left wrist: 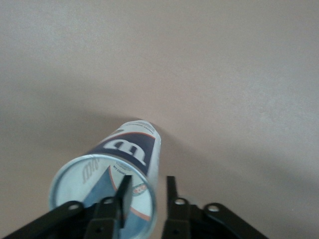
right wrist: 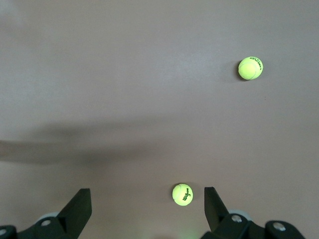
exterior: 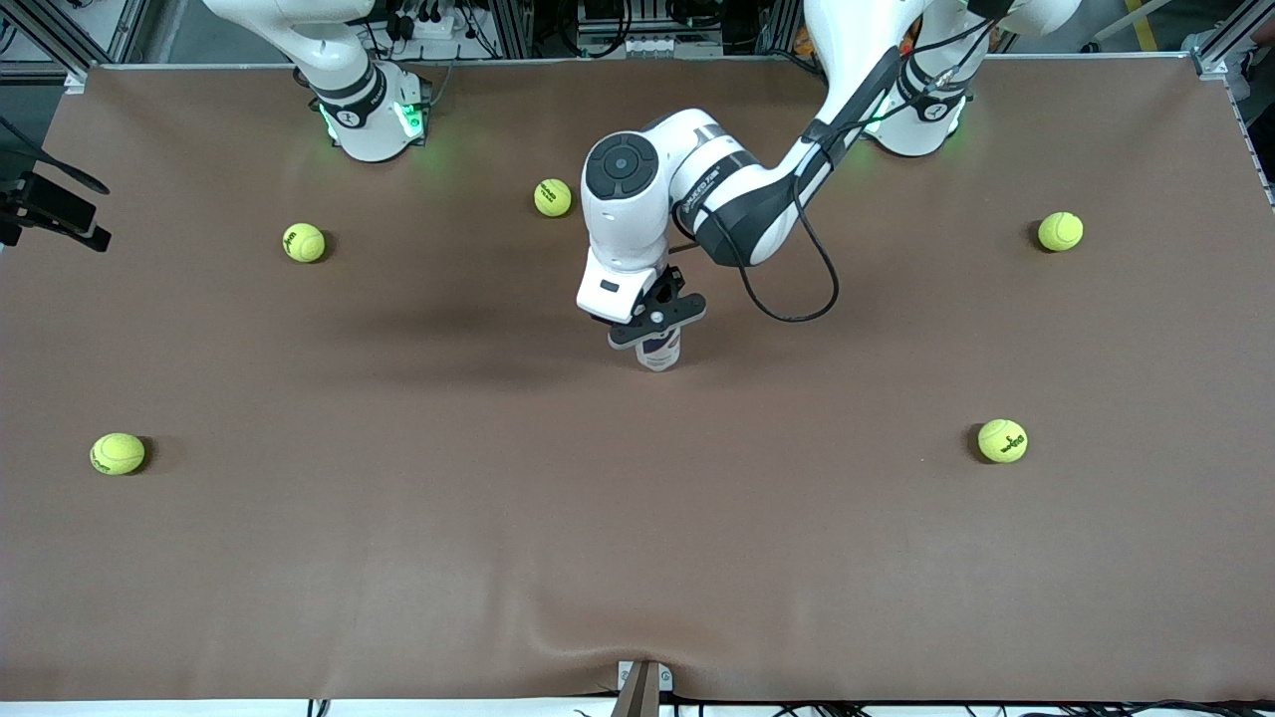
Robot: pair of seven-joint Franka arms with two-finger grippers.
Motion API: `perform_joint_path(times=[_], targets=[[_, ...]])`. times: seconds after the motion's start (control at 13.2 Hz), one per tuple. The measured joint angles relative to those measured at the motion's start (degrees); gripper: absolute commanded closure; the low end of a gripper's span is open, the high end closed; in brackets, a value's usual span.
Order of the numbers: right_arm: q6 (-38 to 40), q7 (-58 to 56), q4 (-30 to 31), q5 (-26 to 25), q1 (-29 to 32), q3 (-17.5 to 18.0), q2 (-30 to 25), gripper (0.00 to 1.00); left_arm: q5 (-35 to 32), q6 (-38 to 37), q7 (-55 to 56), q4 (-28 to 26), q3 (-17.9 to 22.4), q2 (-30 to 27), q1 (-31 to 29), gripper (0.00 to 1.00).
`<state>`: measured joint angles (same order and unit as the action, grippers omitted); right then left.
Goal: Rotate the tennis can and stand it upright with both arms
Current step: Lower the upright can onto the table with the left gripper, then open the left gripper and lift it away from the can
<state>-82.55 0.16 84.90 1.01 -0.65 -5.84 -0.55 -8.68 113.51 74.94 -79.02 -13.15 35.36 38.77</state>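
Observation:
The tennis can (exterior: 658, 353) stands upright on the brown table near its middle, with its white and navy label and "W" logo (left wrist: 125, 147) showing in the left wrist view. My left gripper (exterior: 658, 323) hangs right over the can's open top. One finger (left wrist: 123, 191) is inside the rim and the other finger (left wrist: 171, 191) is outside it. The left gripper (left wrist: 148, 178) is open, with a gap on both sides of the can's wall. My right gripper (right wrist: 147, 191) waits wide open above the table, holding nothing, with a tennis ball (right wrist: 182, 194) below it.
Several yellow-green tennis balls lie scattered: one (exterior: 553, 197) near the robots' bases, one (exterior: 304, 242) and one (exterior: 118, 453) toward the right arm's end, one (exterior: 1060, 231) and one (exterior: 1002, 440) toward the left arm's end. A black cable (exterior: 797, 299) loops from the left arm.

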Motion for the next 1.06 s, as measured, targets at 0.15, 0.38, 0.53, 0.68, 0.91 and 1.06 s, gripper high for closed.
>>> perform_joint_path(times=[0.15,0.38,0.53,0.68,0.91,1.06], targets=[[0.0,0.0,0.0,0.0,0.0,0.0,0.0,0.00,0.0,0.0,0.0,0.3,0.0,0.0,0.0,0.28],[0.0,0.0,0.0,0.0,0.0,0.0,0.0,0.00,0.0,0.0,0.1,1.2,-0.1,-0.3,-0.1,0.00],[0.0,0.0,0.0,0.0,0.0,0.0,0.0,0.00,0.9,0.0,0.2,1.8,-0.1,-1.3,-0.2,0.00],[0.0,0.0,0.0,0.0,0.0,0.0,0.0,0.00,1.7,-0.1,0.4,2.6,-0.1,-3.0,-0.8,0.00],[0.0,0.0,0.0,0.0,0.0,0.0,0.0,0.00,1.8,-0.3,0.4,3.0,0.0,-5.1,-3.4,0.00],[0.0,0.0,0.0,0.0,0.0,0.0,0.0,0.00,1.8,-0.3,0.0,3.5,0.0,-5.3,-4.9,0.00]])
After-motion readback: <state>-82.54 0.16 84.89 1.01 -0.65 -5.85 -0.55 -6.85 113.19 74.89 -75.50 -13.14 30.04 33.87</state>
